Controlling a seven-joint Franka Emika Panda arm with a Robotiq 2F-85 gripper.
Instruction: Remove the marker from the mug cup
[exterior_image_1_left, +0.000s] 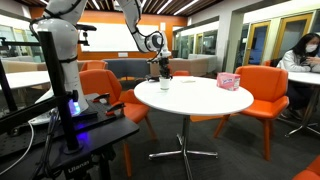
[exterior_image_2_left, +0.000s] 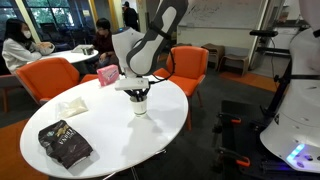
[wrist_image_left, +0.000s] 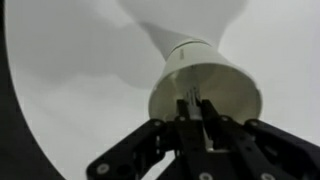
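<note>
The small white mug cup (exterior_image_1_left: 163, 84) stands on the round white table (exterior_image_1_left: 200, 98), near its edge; it also shows in the other exterior view (exterior_image_2_left: 140, 105). My gripper (exterior_image_1_left: 160, 72) hangs straight over it, fingertips at the cup's mouth (exterior_image_2_left: 139, 93). In the wrist view the cup (wrist_image_left: 235, 88) lies right below the gripper (wrist_image_left: 193, 110), whose two fingers are drawn close together on a thin stick, the marker (wrist_image_left: 193, 102), standing in the cup. The marker is too small to make out in both exterior views.
A pink patterned box (exterior_image_1_left: 229, 81) sits across the table, also seen in an exterior view (exterior_image_2_left: 108, 74). A dark snack bag (exterior_image_2_left: 65, 145) and a white napkin (exterior_image_2_left: 72, 106) lie on the table. Orange chairs (exterior_image_1_left: 262, 92) ring it. People sit nearby (exterior_image_2_left: 20, 45).
</note>
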